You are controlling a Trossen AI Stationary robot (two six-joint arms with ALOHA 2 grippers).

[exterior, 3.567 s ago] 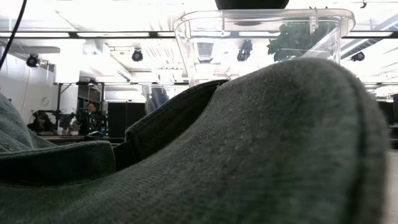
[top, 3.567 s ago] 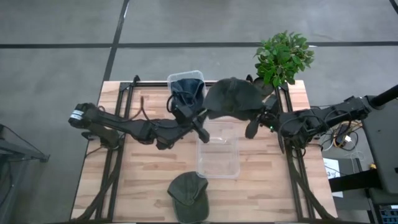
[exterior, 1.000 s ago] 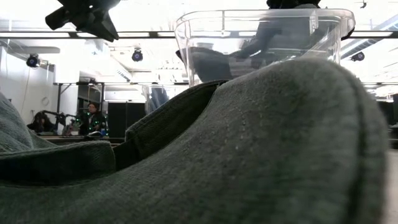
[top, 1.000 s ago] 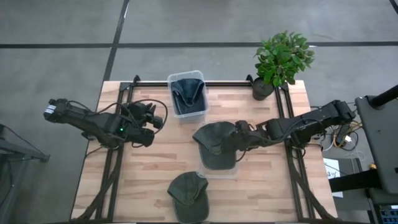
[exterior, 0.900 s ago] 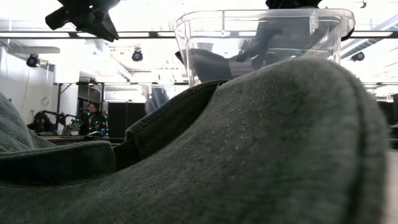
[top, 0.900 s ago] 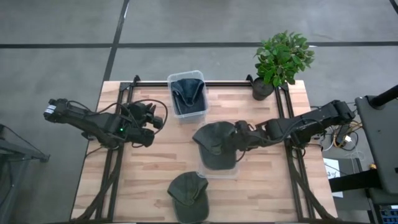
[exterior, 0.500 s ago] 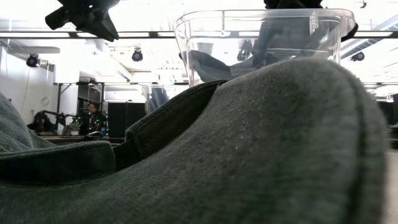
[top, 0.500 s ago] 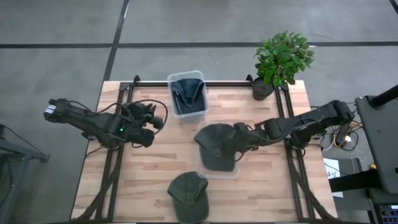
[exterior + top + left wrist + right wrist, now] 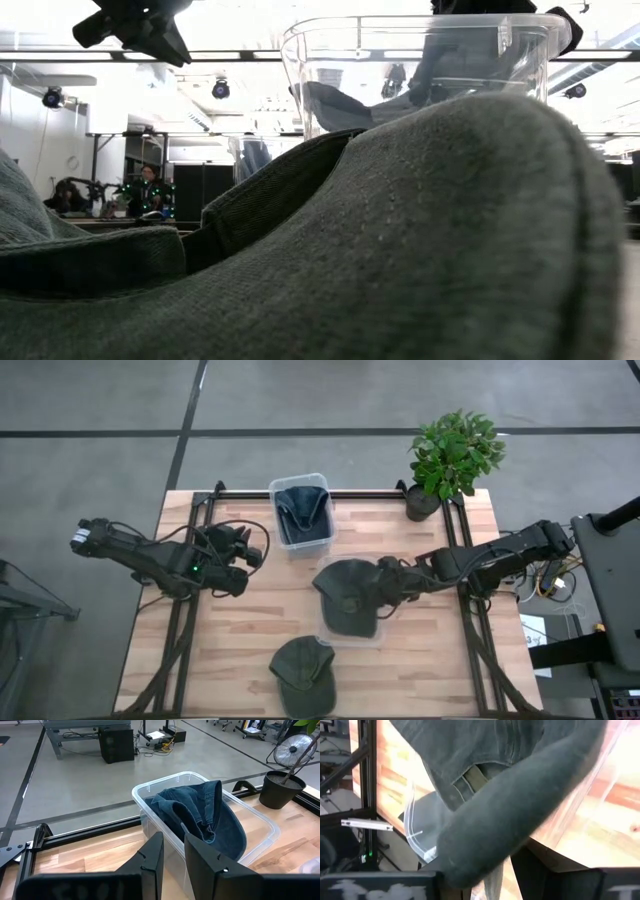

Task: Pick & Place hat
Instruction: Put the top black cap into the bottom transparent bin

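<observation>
High view shows no readable writing anywhere. The dark green cap (image 9: 350,596) lies in the clear plastic bin (image 9: 371,639) at table centre, its brim toward the table's near edge and its long axis running far to near. The right gripper (image 9: 392,582) sits at the cap's right edge; whether its fingers grip the fabric cannot be told. Another clear bin (image 9: 300,485) holds a denim cap (image 9: 302,508). Another green cap (image 9: 303,674) lies at the near edge. The left gripper (image 9: 243,547) hovers slightly parted, holding nothing.

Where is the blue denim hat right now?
In the high view the blue denim hat sits inside a clear bin at the table's far edge, left of the potted plant and beside the left gripper.
</observation>
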